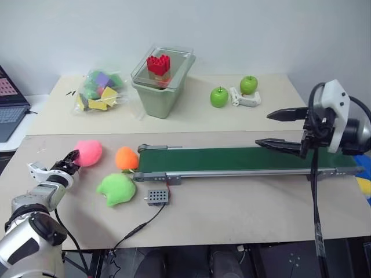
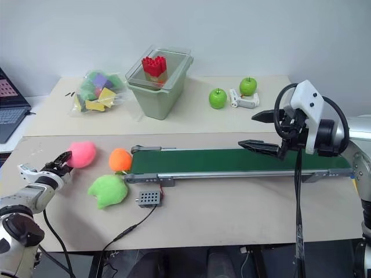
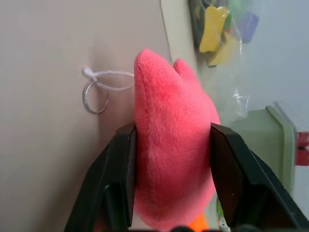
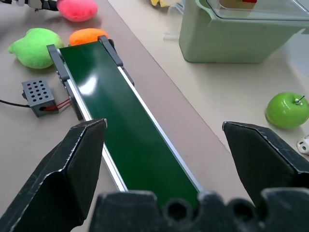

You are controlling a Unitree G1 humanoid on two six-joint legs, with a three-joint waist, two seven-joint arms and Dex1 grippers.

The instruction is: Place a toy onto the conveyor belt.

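I had the left gripper (image 3: 171, 169) clamped on the pink toy (image 3: 171, 154), fingers pressed into both its sides, the toy resting on the table (image 1: 243, 202) at about nine o'clock from the conveyor belt (image 1: 243, 159), just beyond the orange plush ball (image 1: 126, 157). My right gripper (image 1: 281, 128) hung above the belt's three o'clock end, fingers spread apart and empty.
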